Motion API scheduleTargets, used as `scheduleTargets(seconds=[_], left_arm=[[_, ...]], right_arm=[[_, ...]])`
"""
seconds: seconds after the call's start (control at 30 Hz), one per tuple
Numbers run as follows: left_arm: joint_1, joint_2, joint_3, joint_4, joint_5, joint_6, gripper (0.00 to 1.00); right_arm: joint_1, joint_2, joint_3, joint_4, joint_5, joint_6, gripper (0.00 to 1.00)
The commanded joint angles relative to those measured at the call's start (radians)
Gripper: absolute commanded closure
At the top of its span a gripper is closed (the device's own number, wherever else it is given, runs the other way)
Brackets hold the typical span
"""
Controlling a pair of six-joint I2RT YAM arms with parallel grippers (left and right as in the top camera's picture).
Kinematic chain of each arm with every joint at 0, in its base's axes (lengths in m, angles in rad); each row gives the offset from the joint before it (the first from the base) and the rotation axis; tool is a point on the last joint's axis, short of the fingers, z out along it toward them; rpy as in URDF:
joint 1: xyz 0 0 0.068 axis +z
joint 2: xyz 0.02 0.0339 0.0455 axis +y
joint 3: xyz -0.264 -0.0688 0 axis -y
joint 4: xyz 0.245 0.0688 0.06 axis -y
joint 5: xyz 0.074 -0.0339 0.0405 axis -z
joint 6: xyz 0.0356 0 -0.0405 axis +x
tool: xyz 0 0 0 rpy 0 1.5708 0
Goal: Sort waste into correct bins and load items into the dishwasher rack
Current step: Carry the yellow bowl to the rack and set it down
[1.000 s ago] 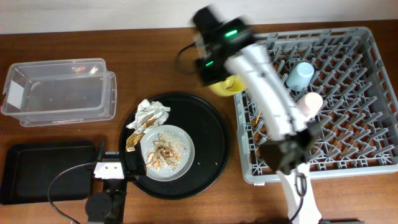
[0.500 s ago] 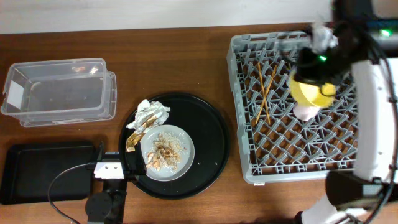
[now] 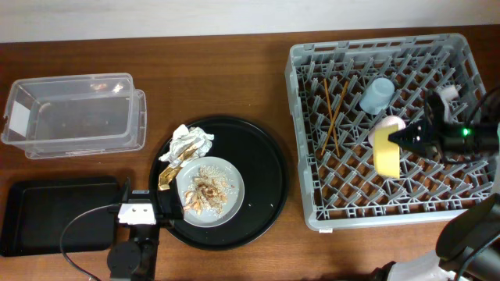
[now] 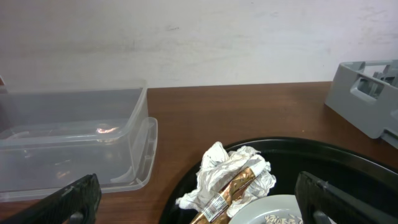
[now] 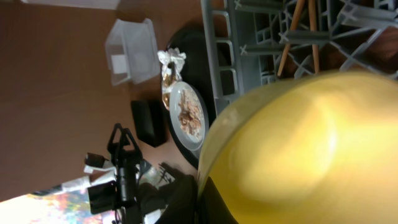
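The grey dishwasher rack (image 3: pixel 375 219) fills the right side. In it lie two chopsticks (image 3: pixel 332 113), a light blue cup (image 3: pixel 376 95) and a pink cup (image 3: pixel 393 122), which the bowl partly hides. My right gripper (image 3: pixel 409 140) is shut on the rim of the yellow-green bowl (image 3: pixel 385 153) and holds it on edge over the pegs. The bowl fills the lower right of the right wrist view (image 5: pixel 311 137). The grey-white plate (image 3: pixel 234 184) with beige food scraps (image 3: pixel 207 190) sits beside a white-and-gold wrapper (image 3: pixel 187 144). My left gripper (image 4: pixel 199 202) is open just before the wrapper (image 4: pixel 233 177).
The plate and wrapper rest on a big round black tray (image 3: pixel 262 179). A clear plastic tub (image 3: pixel 74 113) stands at the back left and also shows in the left wrist view (image 4: pixel 74 137). A shallow black tray (image 3: pixel 55 215) lies at the front left.
My right arm has carried the bowl from the rack's back left corner across to its right side. The left arm has not moved.
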State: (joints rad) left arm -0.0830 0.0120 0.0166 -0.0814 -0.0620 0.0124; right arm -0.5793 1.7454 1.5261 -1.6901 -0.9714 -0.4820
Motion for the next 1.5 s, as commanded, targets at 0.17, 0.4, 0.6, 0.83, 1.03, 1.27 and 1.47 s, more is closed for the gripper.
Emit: scheduleTargets(seconds=[0.17, 0.4, 0.6, 0.83, 1.03, 1.27, 1.47], left_arm=[[-0.003, -0.004, -0.007, 0.002, 0.006, 0.019, 0.01], [-0.003, -0.004, -0.007, 0.002, 0.006, 0.019, 0.01], [-0.003, -0.004, -0.007, 0.002, 0.006, 0.019, 0.01], [-0.003, -0.004, -0.007, 0.002, 0.006, 0.019, 0.00], [-0.003, -0.004, -0.007, 0.002, 0.006, 0.019, 0.01], [-0.003, -0.004, -0.007, 0.002, 0.006, 0.019, 0.00], [-0.003, -0.004, -0.007, 0.002, 0.006, 0.019, 0.01]], right_arm=[[-0.104, 0.088, -0.134, 0.037, -0.140, -0.088, 0.96], [-0.160, 0.105, -0.135, 0.044, -0.059, -0.080, 0.92], [-0.287, 0.105, -0.126, 0.073, 0.035, 0.042, 0.77], [-0.383, 0.063, 0.046, 0.079, 0.229, 0.270, 0.76], [-0.340, -0.088, 0.157, 0.049, 0.328, 0.334, 0.74], [-0.109, -0.201, 0.150, 0.051, 0.632, 0.497, 0.90], [0.065, -0.201, -0.066, 0.149, 0.904, 0.706, 0.96]])
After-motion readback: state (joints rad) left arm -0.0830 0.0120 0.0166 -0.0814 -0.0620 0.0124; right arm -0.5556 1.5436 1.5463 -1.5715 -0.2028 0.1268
